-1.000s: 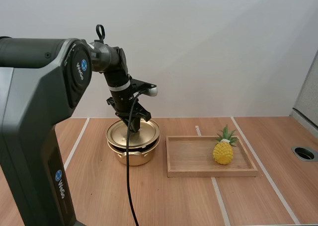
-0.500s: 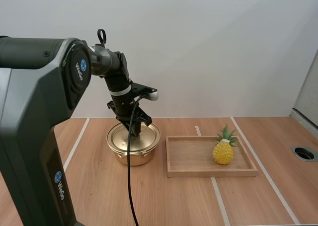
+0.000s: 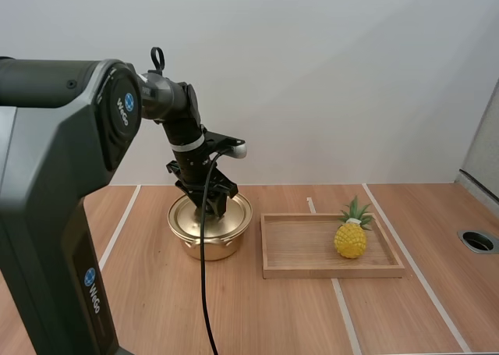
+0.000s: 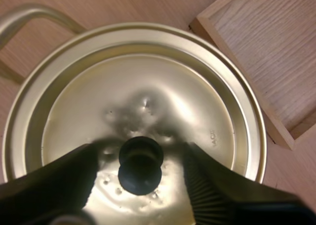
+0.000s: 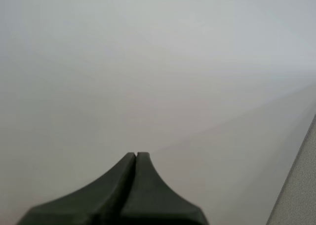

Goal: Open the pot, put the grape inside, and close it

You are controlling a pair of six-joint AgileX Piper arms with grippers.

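The gold pot [image 3: 207, 244] stands on the table with its lid [image 3: 193, 214] lying flat on it. My left gripper [image 3: 215, 207] hangs right over the lid. In the left wrist view the lid [image 4: 148, 96] is seated level inside the pot's rim. Its black knob [image 4: 140, 168] sits between the spread fingers [image 4: 217, 190] of my left gripper [image 4: 140, 153], with a gap on each side, so the gripper is open. My right gripper [image 5: 136, 158] points at a plain pale wall, its fingers pressed together on nothing.
A wooden tray [image 3: 331, 273] lies just right of the pot and holds a yellow toy pineapple [image 3: 350, 238]. The tray's corner [image 4: 266, 52] comes close to the pot's rim. A pot handle [image 4: 29, 12] sticks out on the side away from the tray.
The left gripper came down with the tilted lid, set it flat on the pot and then opened off the knob. The right gripper stayed shut.
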